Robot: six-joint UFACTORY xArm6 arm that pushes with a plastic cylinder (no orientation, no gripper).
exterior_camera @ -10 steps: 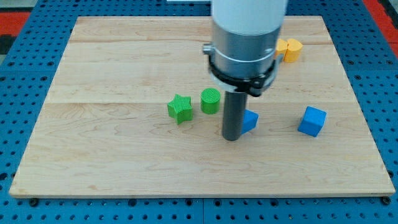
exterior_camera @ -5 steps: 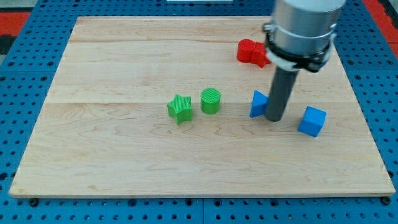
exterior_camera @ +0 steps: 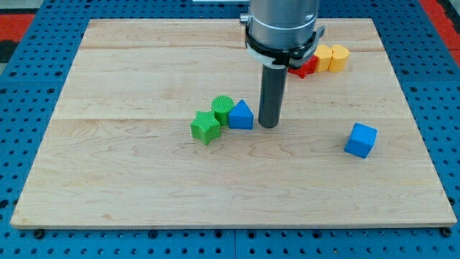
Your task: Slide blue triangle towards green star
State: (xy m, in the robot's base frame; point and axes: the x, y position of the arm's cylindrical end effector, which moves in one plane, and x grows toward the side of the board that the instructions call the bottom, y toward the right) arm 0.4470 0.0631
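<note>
The blue triangle (exterior_camera: 241,115) sits near the board's middle, touching the green cylinder (exterior_camera: 222,109) on its left. The green star (exterior_camera: 206,126) lies just left of and below them, against the cylinder and close to the triangle. My tip (exterior_camera: 268,126) rests on the board just right of the blue triangle, a small gap from it.
A blue cube (exterior_camera: 360,139) lies at the view's right. A red block (exterior_camera: 305,66) and two yellow blocks (exterior_camera: 331,57) sit at the top right, partly behind the arm. The wooden board (exterior_camera: 129,180) ends on blue pegboard on all sides.
The blue triangle has slid left, up against the green cylinder, which has shifted left towards the star. My tip moved left from the triangle's right side, following it.
</note>
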